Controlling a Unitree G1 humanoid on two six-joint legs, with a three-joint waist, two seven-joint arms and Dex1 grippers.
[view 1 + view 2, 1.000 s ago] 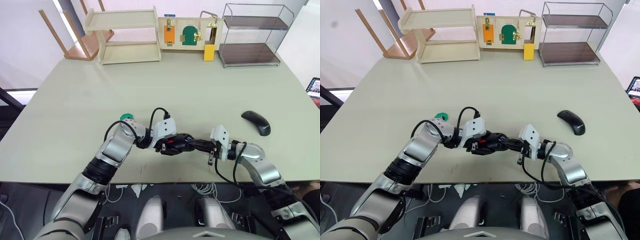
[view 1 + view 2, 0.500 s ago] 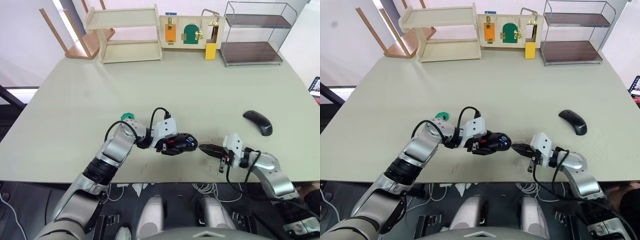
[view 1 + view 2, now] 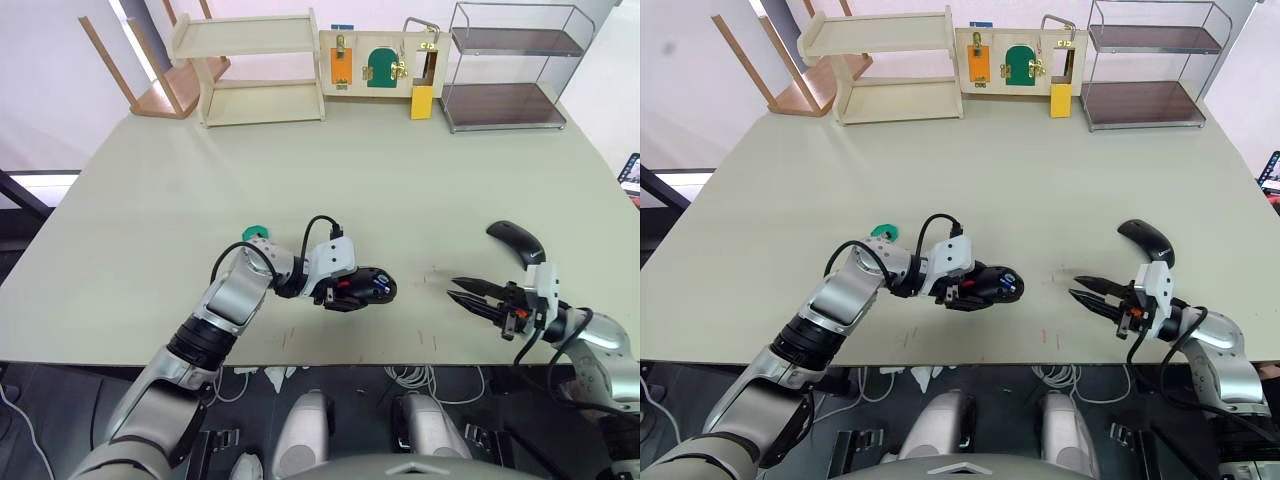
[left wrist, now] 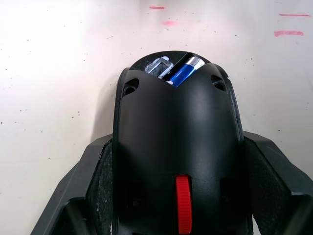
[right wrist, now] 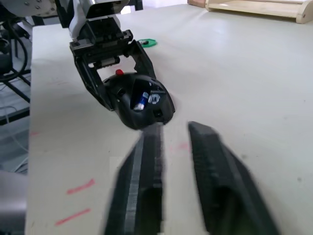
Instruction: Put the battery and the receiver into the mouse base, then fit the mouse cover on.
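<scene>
The mouse base (image 3: 362, 288) is gripped on the bench (image 3: 400, 180) by the left tool (image 3: 345, 290), pressed against its sides. The battery (image 4: 185, 71) is seen in the base's compartment. The right tool (image 3: 472, 297) is held spread and empty, apart from the base. The mouse cover (image 3: 515, 243) lies beyond the right tool.

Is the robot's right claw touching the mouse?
Apart. The left eye view shows bare table between the right gripper and the mouse base.
</scene>
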